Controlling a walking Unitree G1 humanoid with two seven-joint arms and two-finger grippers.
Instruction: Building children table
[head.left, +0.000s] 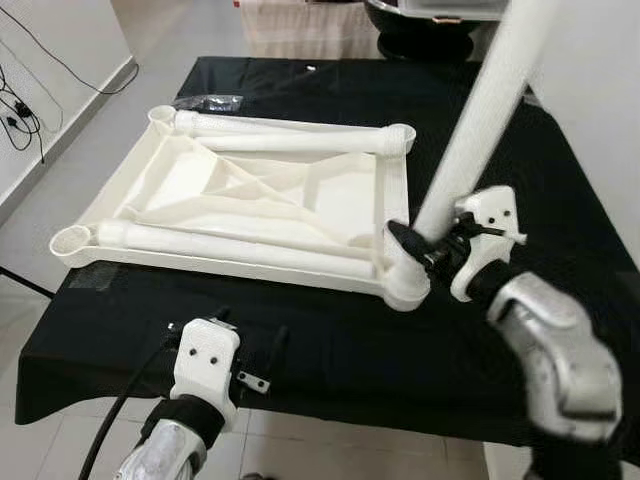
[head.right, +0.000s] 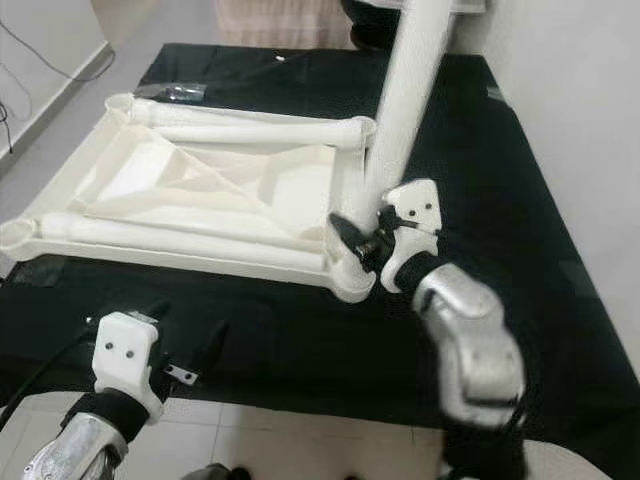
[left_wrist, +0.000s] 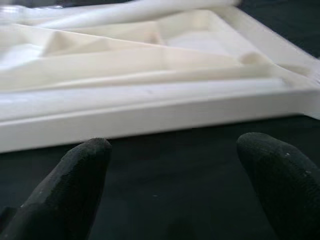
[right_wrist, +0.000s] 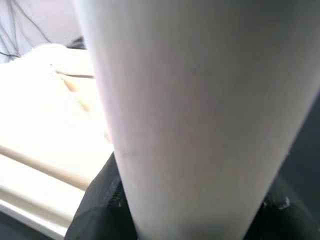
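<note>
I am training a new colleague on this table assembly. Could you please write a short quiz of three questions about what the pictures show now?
1. True or false: the right gripper is shut on the white table leg.
2. Where does the lower end of that leg stand?
A. on the black cloth, away from the tabletop
B. at the near right corner socket of the upside-down tabletop
C. in the far left corner socket
3. Fill in: the left gripper hovers over the black cloth, just before the tabletop's near edge, with its fingers ____.

Key: 1 true; 2 B; 3 open.
</note>
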